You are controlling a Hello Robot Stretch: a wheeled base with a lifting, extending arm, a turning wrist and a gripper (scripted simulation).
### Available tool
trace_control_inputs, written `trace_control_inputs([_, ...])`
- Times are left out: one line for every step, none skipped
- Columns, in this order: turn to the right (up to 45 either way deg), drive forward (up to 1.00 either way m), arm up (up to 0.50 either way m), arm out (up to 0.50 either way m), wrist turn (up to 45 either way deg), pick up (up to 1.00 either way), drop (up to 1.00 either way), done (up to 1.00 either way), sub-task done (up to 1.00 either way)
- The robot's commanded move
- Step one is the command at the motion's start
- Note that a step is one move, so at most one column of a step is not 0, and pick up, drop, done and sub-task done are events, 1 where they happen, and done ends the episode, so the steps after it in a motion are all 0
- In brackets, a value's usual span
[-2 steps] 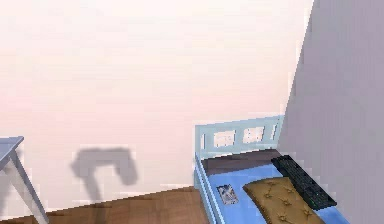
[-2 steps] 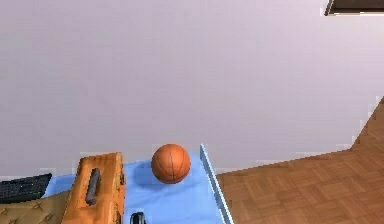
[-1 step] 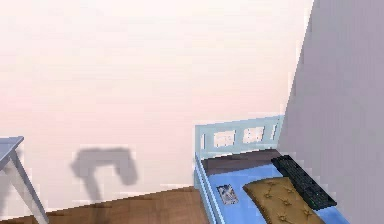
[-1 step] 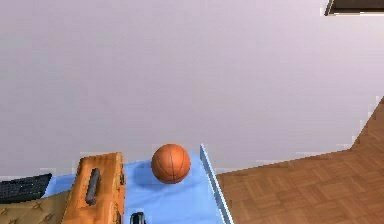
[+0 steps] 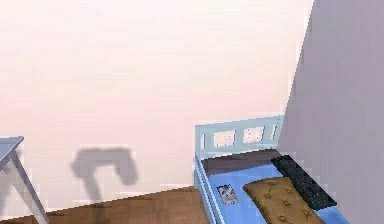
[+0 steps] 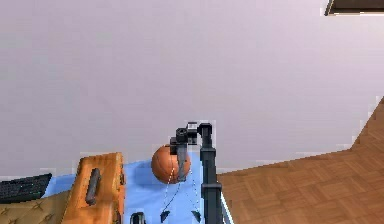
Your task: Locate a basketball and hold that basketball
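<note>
An orange basketball (image 6: 169,164) shows in the arm side view, just above the blue bed (image 6: 150,195) and against the pale wall. The dark arm bar (image 6: 209,180) rises from the bottom edge, with the gripper (image 6: 182,140) at its far end, right at the ball's top. The ball's lower part overlaps the bed surface in the picture, so I cannot tell whether the gripper holds it.
The blue bed (image 5: 215,185) with a panelled headboard (image 5: 240,133) stands in a wall corner and bears a brown cushion (image 5: 285,200), a dark flat thing (image 5: 305,180) and a small item (image 5: 228,192). A brown boxy thing (image 6: 95,185) lies left of the ball. Wooden floor (image 6: 300,190) spreads right. A grey table leg (image 5: 25,185) is at left.
</note>
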Motion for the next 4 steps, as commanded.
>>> trace_control_inputs([0.0,0.00,0.00,0.00,45.0,0.00,0.00,0.00,0.00])
trace_control_inputs([0.0,0.00,0.00,0.00,45.0,0.00,0.00,0.00,0.00])
trace_control_inputs([0.0,0.00,0.00,0.00,45.0,0.00,0.00,0.00,0.00])
trace_control_inputs([0.0,0.00,0.00,0.00,18.0,0.00,0.00,0.00,0.00])
